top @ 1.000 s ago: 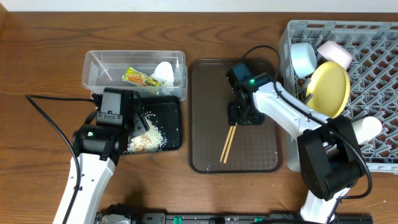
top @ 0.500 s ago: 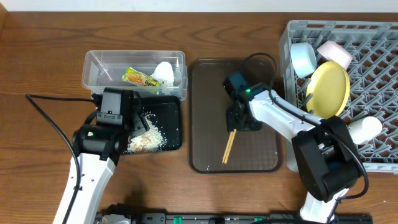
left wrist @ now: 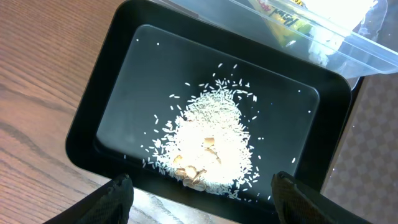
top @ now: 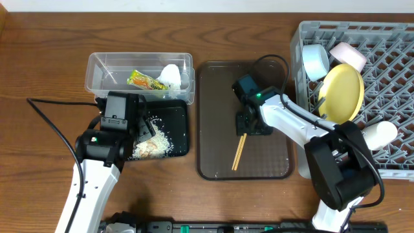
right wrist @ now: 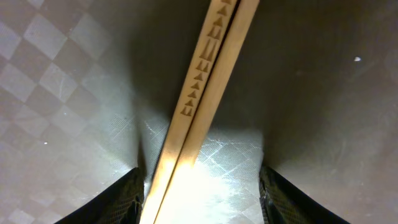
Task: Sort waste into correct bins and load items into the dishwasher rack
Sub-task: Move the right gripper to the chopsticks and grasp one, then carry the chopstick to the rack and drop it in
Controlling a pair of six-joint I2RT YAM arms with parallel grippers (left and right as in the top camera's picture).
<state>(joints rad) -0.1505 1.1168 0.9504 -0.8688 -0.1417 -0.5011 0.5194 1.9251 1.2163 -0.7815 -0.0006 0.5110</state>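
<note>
The right pincer (right wrist: 202, 190) was set spread astride the two wooden chopsticks (right wrist: 208, 93) on the brown serving tray (right wrist: 62, 81), so both were best centred, then pinched together.

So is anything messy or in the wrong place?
Nothing has spilled: the rice sits inside the black tray. Only the chopsticks look out of place, lying on the brown tray instead of in the rack. The right gripper straddles them.

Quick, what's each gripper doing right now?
Left gripper: open, empty, over the black tray.
Right gripper: open, jaws straddling the chopsticks.
</note>
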